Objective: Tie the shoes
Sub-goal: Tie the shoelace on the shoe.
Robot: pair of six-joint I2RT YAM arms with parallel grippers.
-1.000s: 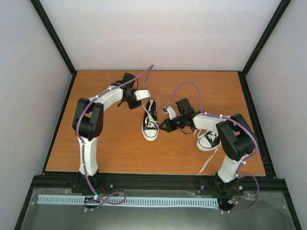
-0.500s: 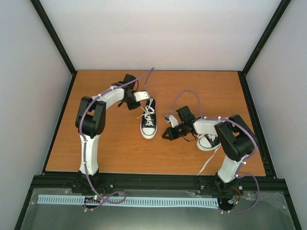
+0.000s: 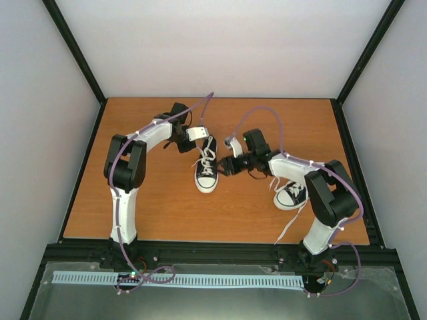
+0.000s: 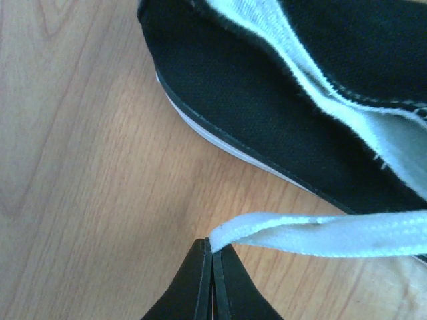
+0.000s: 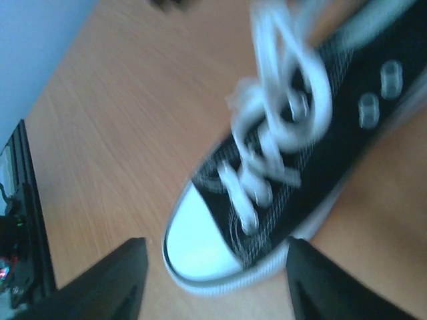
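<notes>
Two small black shoes with white toe caps stand on the wooden table. One shoe (image 3: 207, 172) is in the middle, its toe toward me; the other shoe (image 3: 291, 195) lies partly under my right forearm. My left gripper (image 3: 200, 141) is by the middle shoe's heel. In the left wrist view it (image 4: 212, 250) is shut on the end of a white lace (image 4: 320, 233) beside the shoe's black side (image 4: 253, 113). My right gripper (image 3: 227, 167) stands open at that shoe's right side. In the blurred right wrist view it (image 5: 215, 250) hangs over the toe cap (image 5: 200, 233) and laces (image 5: 280, 133).
A loose white lace (image 3: 287, 230) trails from the right shoe to the table's near edge. Black frame posts and grey walls enclose the wooden table (image 3: 133, 200). A black rail (image 3: 213, 253) runs along the front by the arm bases.
My right gripper has gone from shut to open and swung back up to the middle shoe's right side. The left gripper has stayed shut on the lace.
</notes>
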